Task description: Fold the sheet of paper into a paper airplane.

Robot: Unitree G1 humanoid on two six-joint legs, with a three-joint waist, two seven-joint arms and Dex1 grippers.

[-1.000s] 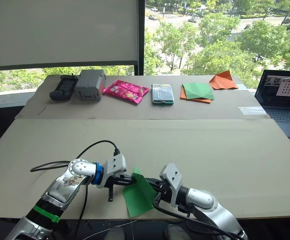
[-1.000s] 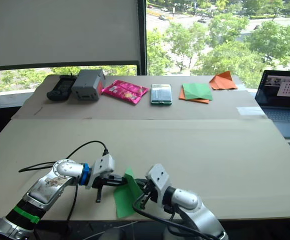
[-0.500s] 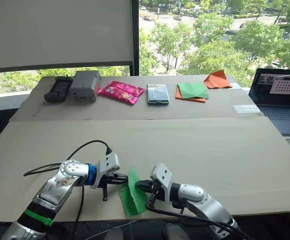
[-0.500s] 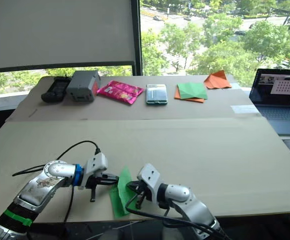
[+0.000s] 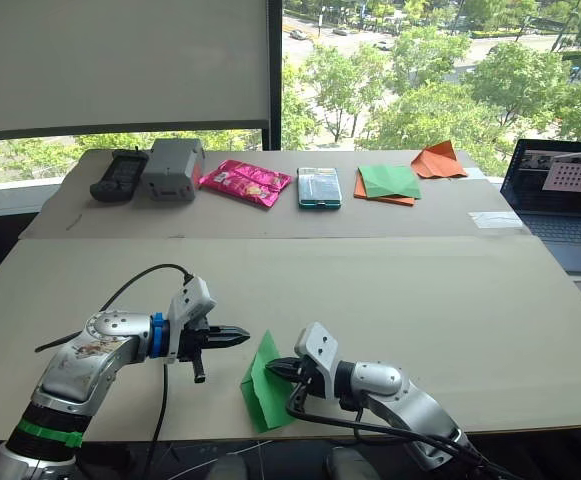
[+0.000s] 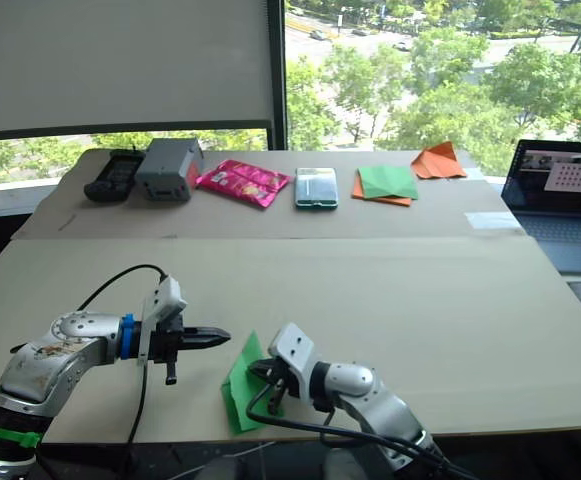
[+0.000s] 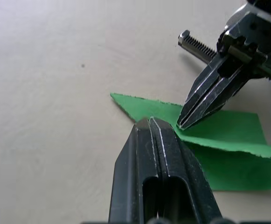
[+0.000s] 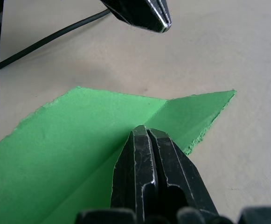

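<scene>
The sheet of paper (image 5: 262, 388) is bright green, folded along a crease, and lies near the table's front edge with one flap lifted. My right gripper (image 5: 273, 368) is shut against the paper at the fold; its closed fingers (image 8: 144, 140) sit right on the crease (image 8: 93, 163). My left gripper (image 5: 244, 339) is shut with nothing in it. It hovers a short way to the left of the paper's raised corner. In the left wrist view its closed tips (image 7: 150, 122) point at the paper's edge (image 7: 140, 105), with the right gripper (image 7: 184, 123) pressing on the paper just beyond.
Along the table's far side lie a black controller (image 5: 115, 177), a grey box (image 5: 173, 168), a pink packet (image 5: 244, 182), a clear case (image 5: 319, 186), a darker green sheet on orange paper (image 5: 388, 183) and an orange triangle (image 5: 437, 160). A laptop (image 5: 560, 200) sits at the right edge.
My left gripper has drawn back to the left, away from the paper it was touching. The right gripper still presses on the paper, which now lies lower.
</scene>
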